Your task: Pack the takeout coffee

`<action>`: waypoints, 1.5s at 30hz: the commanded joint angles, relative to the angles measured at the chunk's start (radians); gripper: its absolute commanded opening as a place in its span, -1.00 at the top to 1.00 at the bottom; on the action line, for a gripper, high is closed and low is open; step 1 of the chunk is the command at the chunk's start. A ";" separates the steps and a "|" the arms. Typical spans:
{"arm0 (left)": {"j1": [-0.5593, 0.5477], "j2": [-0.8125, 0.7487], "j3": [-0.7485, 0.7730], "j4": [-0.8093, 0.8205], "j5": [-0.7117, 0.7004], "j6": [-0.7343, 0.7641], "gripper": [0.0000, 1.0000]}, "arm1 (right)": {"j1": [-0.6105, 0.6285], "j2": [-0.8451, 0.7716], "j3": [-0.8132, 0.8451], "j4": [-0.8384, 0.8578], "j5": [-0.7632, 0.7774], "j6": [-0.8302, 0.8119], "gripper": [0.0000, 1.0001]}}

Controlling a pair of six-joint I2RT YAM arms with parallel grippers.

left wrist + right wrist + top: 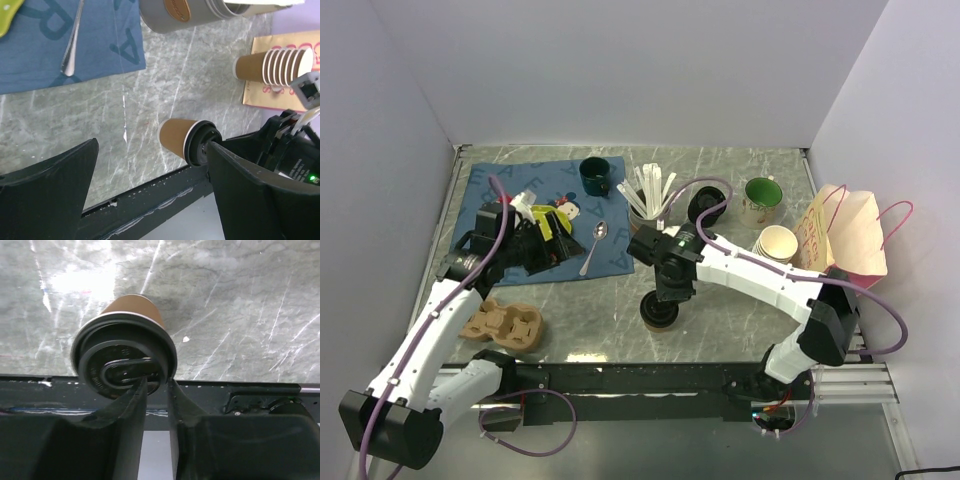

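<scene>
Our right hand (156,385) hangs directly over the takeout coffee (122,347), its fingers parted by only a narrow slit at the near edge of the lid and gripping nothing that we can see. We cannot tell whether the tips touch the lid. Our left hand (152,143) is spread wide and empty, off to the side over the blue cloth (520,185).

The coffee stands upright on the table (590,320), close to its near edge. It is a tan paper cup with a white rim line, capped by a round black lid that is not yet pressed down.

We judge the lid still to be pressed down and the packing not yet begun. The cup sits in neither the pulp carrier (505,328) to its left nor the paper bag (845,235) to its right, and it is well apart from both. It has yet to be gripped, lifted and set inside.
</scene>
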 commanded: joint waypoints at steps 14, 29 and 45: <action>-0.362 0.089 -0.110 0.259 0.033 -0.111 -0.54 | -0.216 -0.344 -0.271 0.384 -0.459 -0.257 -0.24; -0.468 0.250 -0.175 0.434 0.062 -0.112 -0.32 | -0.373 -0.263 -0.378 0.515 -0.740 -0.506 -0.18; -0.508 0.361 -0.253 0.515 0.026 -0.128 -0.21 | -0.373 -0.206 -0.456 0.576 -0.703 -0.515 0.01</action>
